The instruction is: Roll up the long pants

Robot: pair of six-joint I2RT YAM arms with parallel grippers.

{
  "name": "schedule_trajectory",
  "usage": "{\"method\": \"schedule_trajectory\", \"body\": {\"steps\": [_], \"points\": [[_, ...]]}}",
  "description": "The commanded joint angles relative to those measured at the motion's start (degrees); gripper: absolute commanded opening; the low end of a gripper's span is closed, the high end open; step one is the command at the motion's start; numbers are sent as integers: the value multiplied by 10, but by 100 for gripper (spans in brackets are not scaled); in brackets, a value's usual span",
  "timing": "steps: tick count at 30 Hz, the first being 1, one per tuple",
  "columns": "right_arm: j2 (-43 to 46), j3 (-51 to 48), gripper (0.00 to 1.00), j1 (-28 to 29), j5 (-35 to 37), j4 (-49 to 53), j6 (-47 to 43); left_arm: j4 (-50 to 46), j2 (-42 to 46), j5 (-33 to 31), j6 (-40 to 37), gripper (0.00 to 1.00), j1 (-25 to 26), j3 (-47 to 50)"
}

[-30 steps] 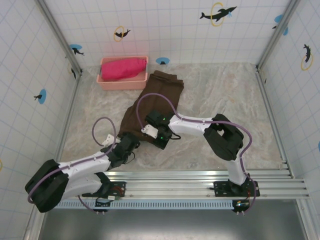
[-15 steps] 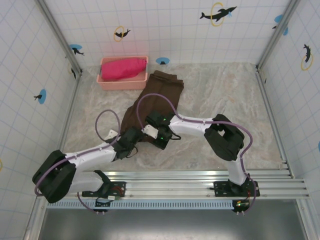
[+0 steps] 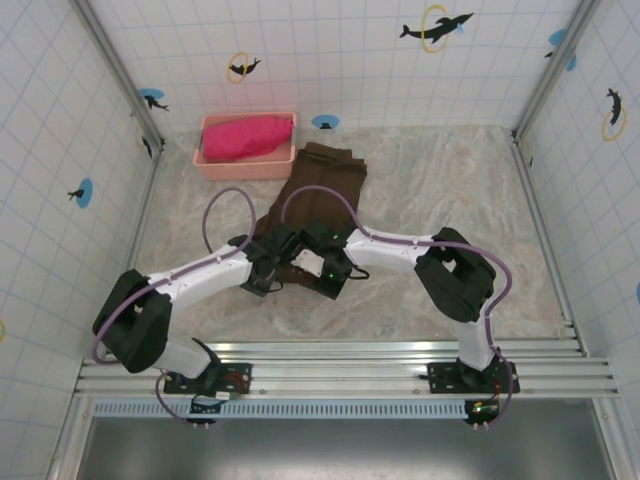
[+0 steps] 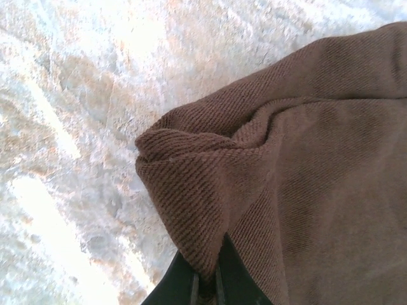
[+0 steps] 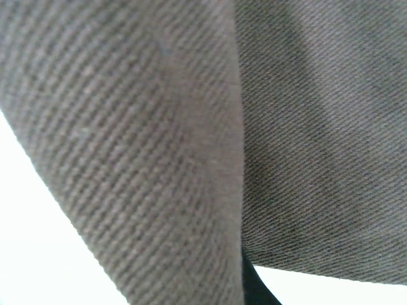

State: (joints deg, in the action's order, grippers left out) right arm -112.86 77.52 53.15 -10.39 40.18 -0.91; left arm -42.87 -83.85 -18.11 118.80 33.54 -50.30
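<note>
Left claw (image 4: 205, 283) is clenched on a bunched fold at the near corner of the long pants (image 4: 305, 178). Its dark fingertips are pinched together, with brown twill rising from between them above the marbled tabletop (image 4: 70, 95). Right claw (image 5: 249, 289) is also clenched. A folded edge of the same brown cloth runs straight down into it, with a 2nd layer lying flat behind.

From above, the 2 claws sit side by side at the near end of the pants (image 3: 318, 185), the left one just left of the right. The garment lies on the tabletop, stretching from the claws toward the far wall. Its far end lies just beside a pink basket (image 3: 248, 168) holding a pink-red cloth (image 3: 245, 135).
</note>
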Motion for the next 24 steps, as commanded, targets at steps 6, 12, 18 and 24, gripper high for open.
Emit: {"method": "schedule_trajectory", "body": {"steps": [6,12,18,24], "points": [[78,-25,55,-34,69,53,7,-115,-91,32,-10,0,-44,-102],[167,-43,65,-66,121,53,30,-133,-142,46,-30,0,-78,-155],[241,-77,67,-22,228,60,34,-141,-206,67,-55,0,-96,-218],[219,-96,74,148,427,27,38,-168,-270,81,-92,0,-118,-284]]}}
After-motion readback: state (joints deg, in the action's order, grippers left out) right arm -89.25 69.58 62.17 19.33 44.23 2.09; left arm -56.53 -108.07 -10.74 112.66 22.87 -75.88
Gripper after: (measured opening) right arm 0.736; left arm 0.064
